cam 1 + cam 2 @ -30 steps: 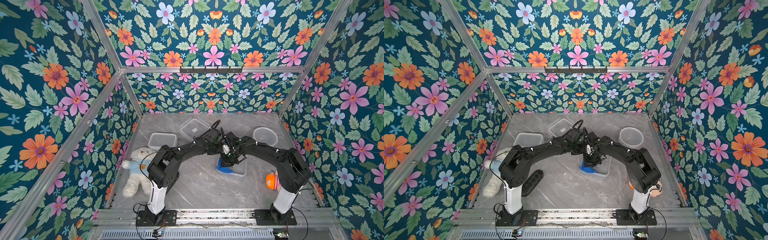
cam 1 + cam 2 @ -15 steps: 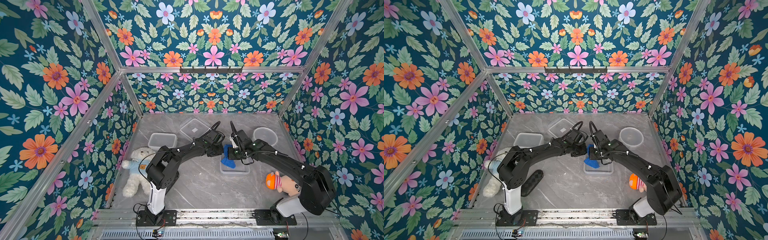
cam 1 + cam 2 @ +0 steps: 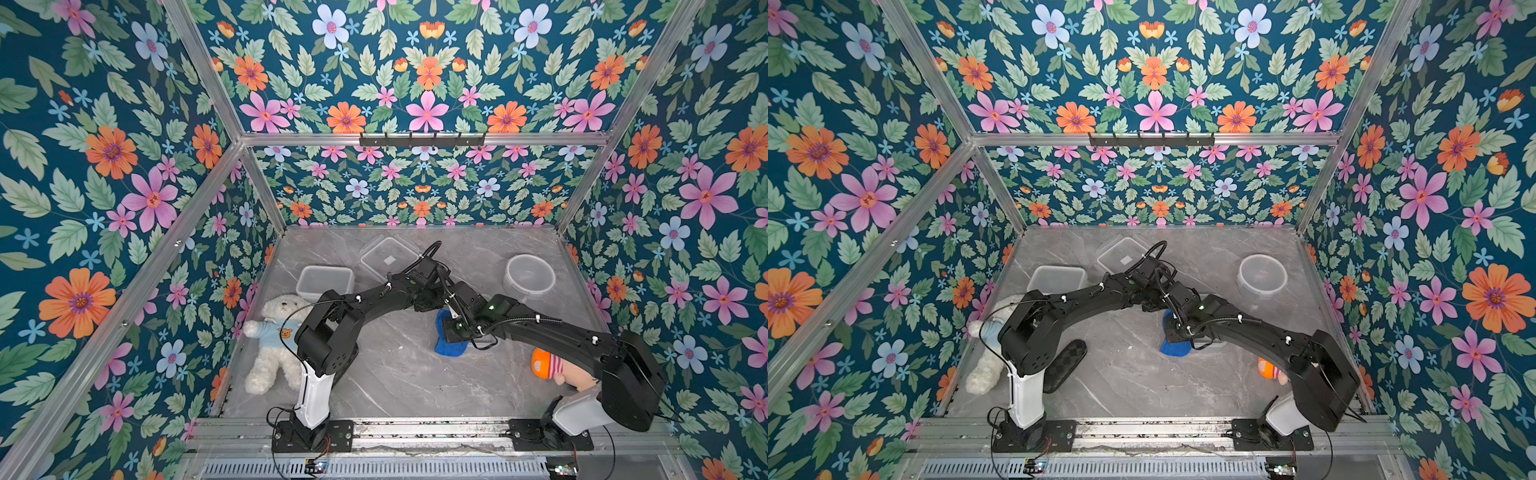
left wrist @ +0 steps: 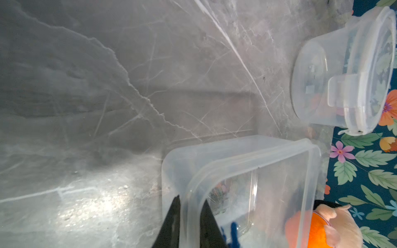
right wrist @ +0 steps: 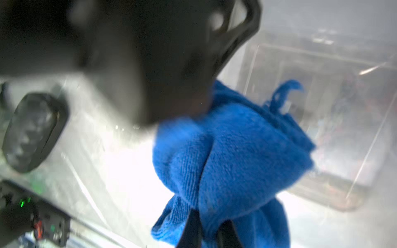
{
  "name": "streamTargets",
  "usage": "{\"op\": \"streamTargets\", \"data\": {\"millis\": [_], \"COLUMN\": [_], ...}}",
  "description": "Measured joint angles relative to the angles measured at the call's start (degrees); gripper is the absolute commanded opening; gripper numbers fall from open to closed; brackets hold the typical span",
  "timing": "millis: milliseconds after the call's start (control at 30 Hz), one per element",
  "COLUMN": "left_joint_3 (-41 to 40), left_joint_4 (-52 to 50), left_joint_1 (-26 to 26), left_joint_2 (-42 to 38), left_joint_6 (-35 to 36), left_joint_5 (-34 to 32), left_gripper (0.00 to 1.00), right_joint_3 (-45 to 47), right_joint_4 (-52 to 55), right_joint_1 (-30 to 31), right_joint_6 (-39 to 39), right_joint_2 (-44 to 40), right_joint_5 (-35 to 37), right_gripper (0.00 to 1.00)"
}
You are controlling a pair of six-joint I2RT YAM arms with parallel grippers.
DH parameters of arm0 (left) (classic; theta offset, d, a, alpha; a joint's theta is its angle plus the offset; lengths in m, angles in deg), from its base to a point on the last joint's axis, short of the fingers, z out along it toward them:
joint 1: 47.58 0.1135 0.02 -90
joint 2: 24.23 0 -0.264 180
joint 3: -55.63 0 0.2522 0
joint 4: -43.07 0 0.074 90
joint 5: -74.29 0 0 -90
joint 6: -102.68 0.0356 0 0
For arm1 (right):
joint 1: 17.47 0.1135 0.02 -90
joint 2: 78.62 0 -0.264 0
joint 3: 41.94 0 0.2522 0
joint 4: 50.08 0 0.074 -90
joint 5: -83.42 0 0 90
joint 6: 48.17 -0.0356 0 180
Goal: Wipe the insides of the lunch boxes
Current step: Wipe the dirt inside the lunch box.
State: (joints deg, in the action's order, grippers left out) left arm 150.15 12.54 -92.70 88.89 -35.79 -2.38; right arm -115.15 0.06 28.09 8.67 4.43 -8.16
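Observation:
My left gripper (image 4: pixel 191 198) is shut on the wall of the clear square lunch box (image 4: pixel 247 169) at the table's middle, one finger inside and one outside. The right gripper (image 5: pixel 210 216) is shut on the bunched blue cloth (image 5: pixel 232 150). In both top views it holds the cloth (image 3: pixel 445 347) low at that box's front left, and the arms hide most of the box. The rectangular lunch box (image 3: pixel 325 281) stands at the back left. At the back right is the round lunch box (image 3: pixel 529 275), which also shows in the left wrist view (image 4: pixel 335 70).
A flat clear lid (image 3: pixel 388 257) lies at the back centre. A white teddy bear (image 3: pixel 272 345) lies along the left wall and an orange plush toy (image 3: pixel 548 368) under the right arm. A black oval object (image 3: pixel 1067 362) rests beside the left arm's base.
The right gripper has carried the blue cloth from the box's far left side toward its front left. The left gripper has kept its hold on the box wall.

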Motion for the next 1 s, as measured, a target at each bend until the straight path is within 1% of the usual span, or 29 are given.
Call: {"op": "streamTargets", "data": {"millis": [133, 200, 367, 500, 567, 633, 700, 767, 933, 1000], "left_joint_3": [0.2, 0.2, 0.1, -0.3, -0.3, -0.2, 0.0, 0.2, 0.9, 1.2], "left_joint_4": [0.1, 0.1, 0.0, 0.0, 0.0, 0.0, -0.3, -0.7, -0.9, -0.9], "left_joint_1": [-0.1, -0.1, -0.1, -0.2, -0.2, -0.1, 0.0, 0.0, 0.0, 0.0], "left_joint_2": [0.2, 0.2, 0.2, -0.1, -0.2, -0.2, -0.2, -0.1, 0.3, 0.5], "left_joint_6": [0.5, 0.5, 0.7, 0.6, 0.6, 0.6, 0.9, 1.1, 1.1, 1.1], "left_joint_5": [0.0, 0.0, 0.2, 0.6, 0.5, 0.1, -0.2, -0.3, -0.6, -0.6], "left_gripper": [0.18, 0.18, 0.18, 0.18, 0.17, 0.18, 0.18, 0.17, 0.17, 0.18], "right_joint_3": [3.7, 6.2, 12.0, 12.6, 11.8, 9.8, 6.6, 2.4, -9.7, -13.3], "right_joint_4": [5.0, 7.3, 7.3, 7.6, 7.4, 7.4, 7.1, 5.6, 0.3, -1.2], "right_joint_1": [-0.4, -1.7, -10.7, -16.3, -19.6, -21.8, -22.3, -22.4, -22.4, -22.1], "right_joint_6": [-0.1, -0.2, -0.1, 0.9, 2.1, 2.7, 3.9, 5.0, 6.0, 6.3], "right_joint_2": [-6.7, -8.5, -12.6, -15.6, -15.9, -14.8, -12.8, -9.4, 3.3, 8.2], "right_joint_5": [6.3, 8.8, 11.0, 11.3, 10.3, 9.2, 8.3, 5.9, -0.4, -2.6], "right_gripper": [0.0, 0.0, 0.0, 0.0, 0.0, 0.0, 0.0, 0.0, 0.0, 0.0]}}
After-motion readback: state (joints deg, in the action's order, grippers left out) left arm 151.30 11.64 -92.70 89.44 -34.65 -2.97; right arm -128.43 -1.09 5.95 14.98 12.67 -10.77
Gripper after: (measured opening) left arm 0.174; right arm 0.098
